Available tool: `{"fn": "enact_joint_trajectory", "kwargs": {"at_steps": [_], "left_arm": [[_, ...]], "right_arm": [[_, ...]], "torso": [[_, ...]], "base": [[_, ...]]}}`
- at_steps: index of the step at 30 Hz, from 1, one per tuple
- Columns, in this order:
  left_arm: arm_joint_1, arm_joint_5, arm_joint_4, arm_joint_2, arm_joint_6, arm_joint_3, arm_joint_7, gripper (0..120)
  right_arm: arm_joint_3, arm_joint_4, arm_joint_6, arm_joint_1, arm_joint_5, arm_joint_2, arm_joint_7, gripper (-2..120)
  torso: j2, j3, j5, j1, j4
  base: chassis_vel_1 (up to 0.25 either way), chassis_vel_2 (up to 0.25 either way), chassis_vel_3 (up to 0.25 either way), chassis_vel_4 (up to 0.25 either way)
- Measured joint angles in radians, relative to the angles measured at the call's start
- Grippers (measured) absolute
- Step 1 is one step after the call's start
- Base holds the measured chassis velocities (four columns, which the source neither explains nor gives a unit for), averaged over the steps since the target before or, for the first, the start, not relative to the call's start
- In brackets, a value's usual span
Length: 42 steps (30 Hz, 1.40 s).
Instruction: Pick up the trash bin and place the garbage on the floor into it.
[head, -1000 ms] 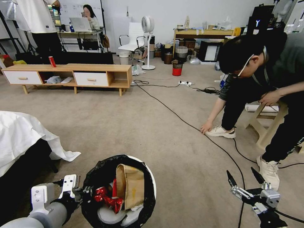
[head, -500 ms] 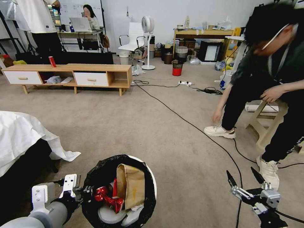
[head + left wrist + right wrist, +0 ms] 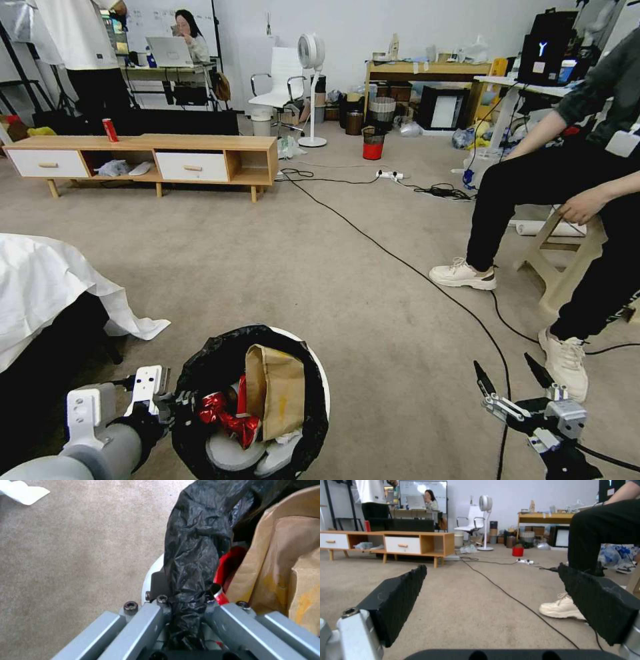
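Low at the robot's left, the left hand (image 3: 188, 605) is clamped on the bag-covered rim of the trash bin (image 3: 313, 373). Judged light, thin-walled, with slippery liner; a rim pinch suits. Right hand (image 3: 513, 387) hovers spread over the floor (image 3: 300, 267).

Beige-grey carpet floor (image 3: 280, 267). A black cable (image 3: 373, 243) runs diagonally across it. A low wooden cabinet (image 3: 147, 160), a small red bin (image 3: 373, 144), a white fan (image 3: 311, 93) and a power strip (image 3: 389, 175) stand farther back.
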Motion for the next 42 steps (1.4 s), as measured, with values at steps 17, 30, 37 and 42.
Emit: {"fn": "enact_joint_trajectory", "kwargs": {"at_steps": [17, 30, 37, 42], "left_arm": [[-0.004, -0.009, 0.001, 0.015, 0.0, -0.003, -0.001, 1], [-0.005, -0.007, 0.007, 0.007, 0.0, 0.0, -0.001, 1], [-0.005, -0.007, 0.006, 0.006, 0.0, 0.0, 0.0, 1], [-0.005, -0.006, 0.005, 0.006, 0.0, 0.0, 0.0, 1]], "right_arm": [[0.005, -0.001, -0.001, 0.001, 0.016, -0.006, -0.005, 100], [0.003, -0.003, -0.002, 0.001, 0.015, -0.003, -0.012, 100], [0.004, 0.0, -0.002, 0.001, 0.015, -0.004, -0.013, 100], [0.004, 0.004, -0.002, -0.001, 0.015, -0.004, -0.014, 100]], "torso": [[0.0, 0.0, 0.0, 0.0, 0.0], [0.0, 0.0, 0.0, 0.0, 0.0], [0.0, 0.0, 0.0, 0.0, 0.0], [0.0, 0.0, 0.0, 0.0, 0.0]], "base": [[0.0, 0.0, 0.0, 0.0], [0.0, 0.0, 0.0, 0.0], [0.0, 0.0, 0.0, 0.0], [0.0, 0.0, 0.0, 0.0]]}}
